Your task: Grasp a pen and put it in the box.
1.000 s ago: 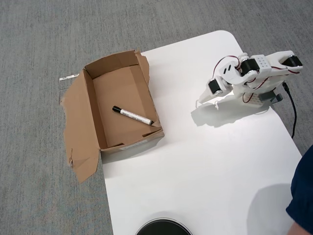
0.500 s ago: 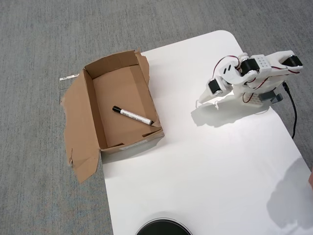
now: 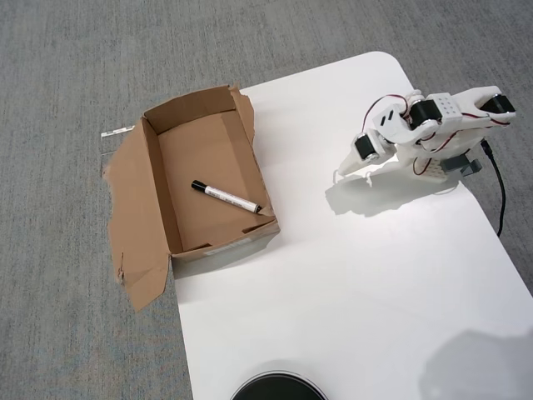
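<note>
Blue sleeve gone; pen [image 3: 226,197] inside box [image 3: 141,225]

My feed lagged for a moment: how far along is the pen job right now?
It looks done. The pen lies flat on the floor of the box, black cap toward the box's left wall in the overhead view. Nothing is in hand: the gripper sits folded back on the white table, well clear of the box and holding nothing. No other pen is visible, so nothing seems left.
</note>
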